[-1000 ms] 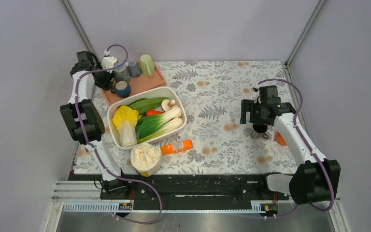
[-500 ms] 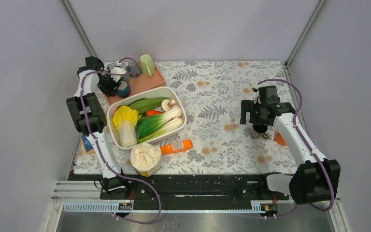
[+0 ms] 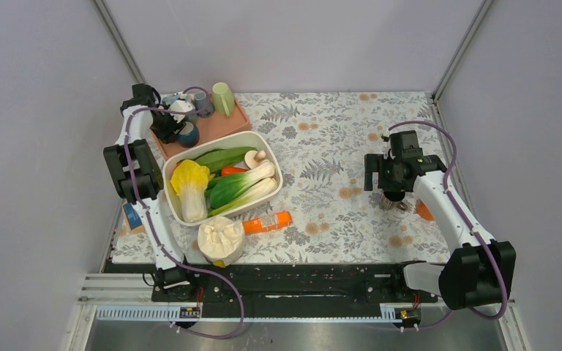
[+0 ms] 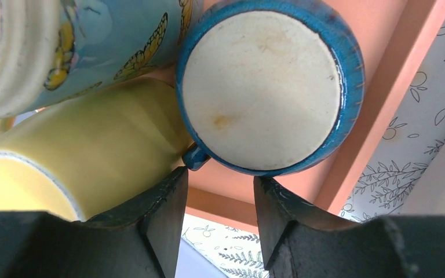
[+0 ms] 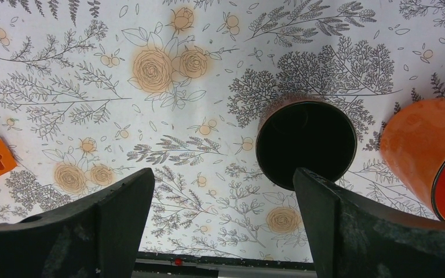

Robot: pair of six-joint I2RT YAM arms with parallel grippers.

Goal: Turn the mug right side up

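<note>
Nearest the arm bases, on the left, a pale lumpy bundle (image 3: 221,240) lies touching an orange packet (image 3: 267,221); the packet has a white label, print too small to read. No other writing legible anywhere.

R side: right gripper (image 5: 223,185) hangs above the cloth w/ fingers spread wide, holding nothing. Below it stands a dark cup (image 5: 306,145), mouth up, and just beside that, toward the table's R edge, an orange cup (image 5: 420,147) standing upright w/ its red inside showing.

Mid-left: white tub (image 3: 245,134) packed w/ veg – bok choy, cucumber, mushroom, yellow-leafed cabbage.

Far L corner: salmon tray (image 4: 382,69) crowded w/ cups. The blue mug (image 4: 269,87) stands on it upside down, unglazed cream base facing up, glossy blue rim around it, small handle pointing toward the wrist cam. Left gripper (image 4: 220,202) hovers over that handle, fingers parted by a narrow gap, gripping nothing. A yellow mug (image 4: 92,156) stands upside down touching the blue one; a pale blue butterfly-print mug (image 4: 64,46) also stands against both. A green cup (image 3: 223,97) stands at the tray's far end.

Surface: white tablecloth (image 3: 322,131) printed w/ grey ferns and tan flowers, covering the whole top. Room: plain pale lilac-grey walls on 3 sides, bare metal frame posts running up at both far corners, black rail along the near edge
</note>
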